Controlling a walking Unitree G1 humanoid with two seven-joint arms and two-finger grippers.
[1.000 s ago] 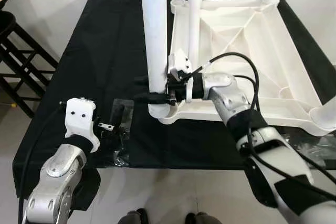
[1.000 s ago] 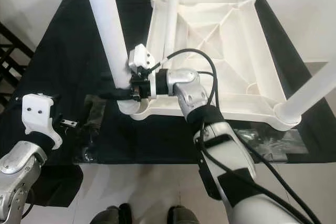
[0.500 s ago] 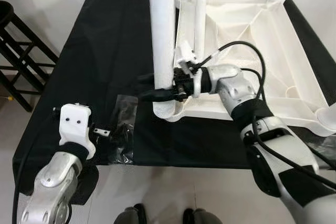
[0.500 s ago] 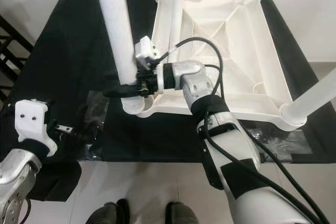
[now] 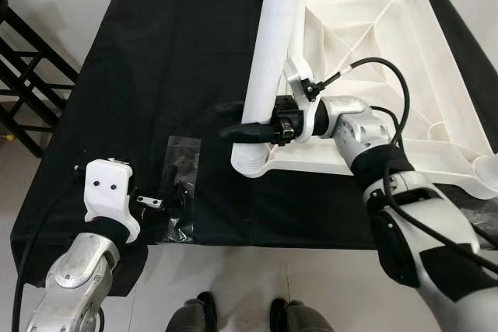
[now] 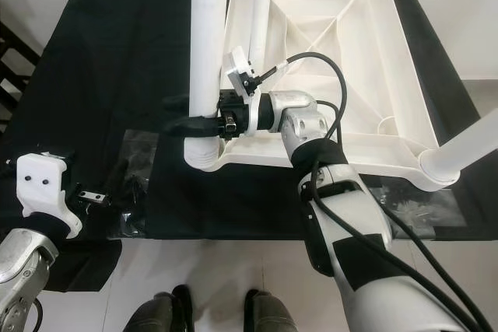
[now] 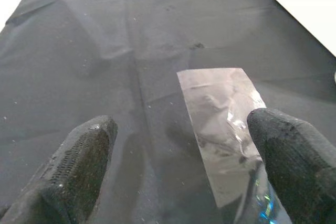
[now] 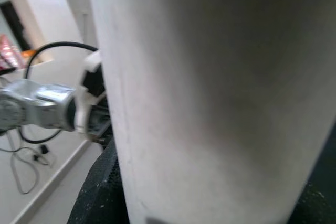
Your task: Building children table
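Leg-fitting is the step you are in: your right gripper [image 5: 247, 126] clamps the white table leg [image 5: 270, 60] just above its corner socket [image 5: 249, 162] on the upturned tabletop [image 5: 373, 44], which lies on the black cloth [image 5: 156, 52]. Next, I judge, you twist or press the leg home (it looks tilted). Your left gripper [image 7: 178, 150] hovers spread wide over a clear plastic bag [image 7: 223, 124].

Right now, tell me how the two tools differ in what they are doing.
The right tool is shut around the white table leg standing in the upturned tabletop's corner; the left tool is open and holds nothing. The right works at the tabletop, while the left hovers near the black cloth's edge, over a clear plastic bag. Both have black fingers.
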